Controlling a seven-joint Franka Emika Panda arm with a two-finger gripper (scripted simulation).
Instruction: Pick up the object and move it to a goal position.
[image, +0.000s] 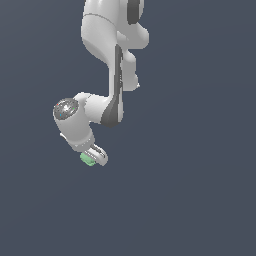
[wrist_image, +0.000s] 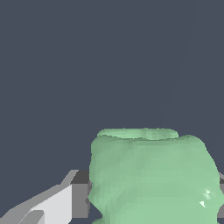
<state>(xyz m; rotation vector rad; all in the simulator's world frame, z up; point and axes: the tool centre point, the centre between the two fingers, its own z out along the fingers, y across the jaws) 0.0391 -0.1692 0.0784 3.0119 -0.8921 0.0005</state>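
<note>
Wrist view shows my gripper (wrist_image: 144, 205) pinching the green object (wrist_image: 151, 175) between my fingers (wrist_image: 57, 203). Its sides look lumpy and rounded up close. From the exterior view, my gripper (image: 93, 157) hangs off my white arm (image: 112, 65) with plain dark-gray room all around the object (image: 88, 159).

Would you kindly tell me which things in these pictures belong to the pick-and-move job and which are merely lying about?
Part of the job:
- the small light-green matte object, rounded and lumpy in the wrist view
- the white robot claw, apparently shut on that object

Lying about:
- nothing else shows; only a plain dark blue-grey background, with no goal marker visible
</note>
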